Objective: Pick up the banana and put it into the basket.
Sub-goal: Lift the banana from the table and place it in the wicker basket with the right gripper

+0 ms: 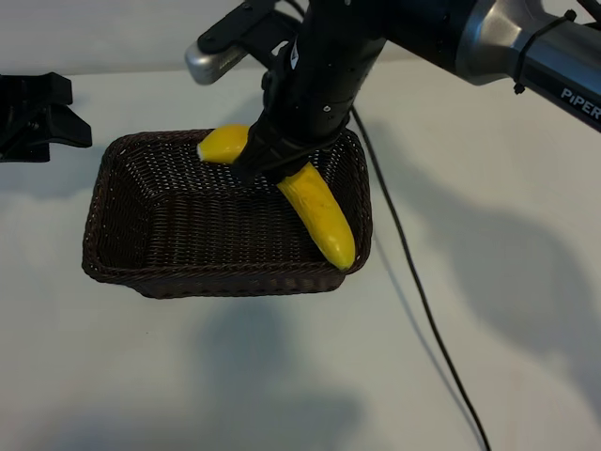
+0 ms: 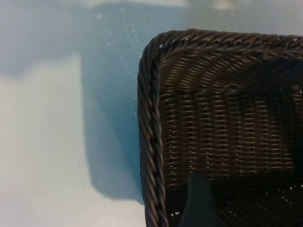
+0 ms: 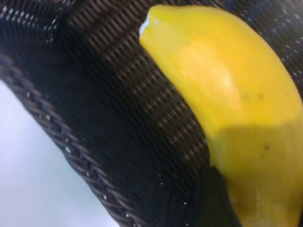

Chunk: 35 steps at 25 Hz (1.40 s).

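One curved bright-yellow banana pinched mid-length by right gripper over dark-brown woven wicker basket, long axis diagonal, lower tip at near right rim; left gripper's fingers visible at far left.

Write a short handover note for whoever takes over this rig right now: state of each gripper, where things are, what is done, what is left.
Right gripper: over the basket, jaws shut on the banana at its middle.
Left gripper: parked at the table's far left edge, holding nothing.
Banana: one end over the far rim, the other at the right-hand rim.
Done: pickup and carry.
Left: lower, release, withdraw.
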Motion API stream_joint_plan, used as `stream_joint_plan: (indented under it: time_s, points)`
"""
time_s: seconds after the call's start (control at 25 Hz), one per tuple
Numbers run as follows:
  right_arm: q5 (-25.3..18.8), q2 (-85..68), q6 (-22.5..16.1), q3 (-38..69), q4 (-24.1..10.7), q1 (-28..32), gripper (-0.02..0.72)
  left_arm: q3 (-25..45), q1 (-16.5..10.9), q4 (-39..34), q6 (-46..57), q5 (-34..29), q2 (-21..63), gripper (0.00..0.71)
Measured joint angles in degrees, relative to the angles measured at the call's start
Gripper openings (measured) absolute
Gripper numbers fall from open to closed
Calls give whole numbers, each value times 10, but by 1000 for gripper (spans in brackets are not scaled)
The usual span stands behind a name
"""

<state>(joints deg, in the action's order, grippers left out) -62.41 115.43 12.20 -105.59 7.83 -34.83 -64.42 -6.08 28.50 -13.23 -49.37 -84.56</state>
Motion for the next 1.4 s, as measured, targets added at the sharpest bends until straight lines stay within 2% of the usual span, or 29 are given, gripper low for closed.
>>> stream_joint_plan:
  time_s: [0.32,0.48,0.8,1.04,1.4]
  points:
    - [31,4,167,0,8,-27,406,0,0,0,0,-1,0,547]
    - [47,4,215,0,15,-41,406,0,0,0,0,-5,0,547]
    - [89,4,246,0,25,-57,406,0,0,10,-13,-9,0,547]
    - [99,4,263,0,27,-57,406,0,0,17,-15,-10,0,547]
    - [112,35,268,0,21,-57,406,0,0,18,-15,-12,0,547]
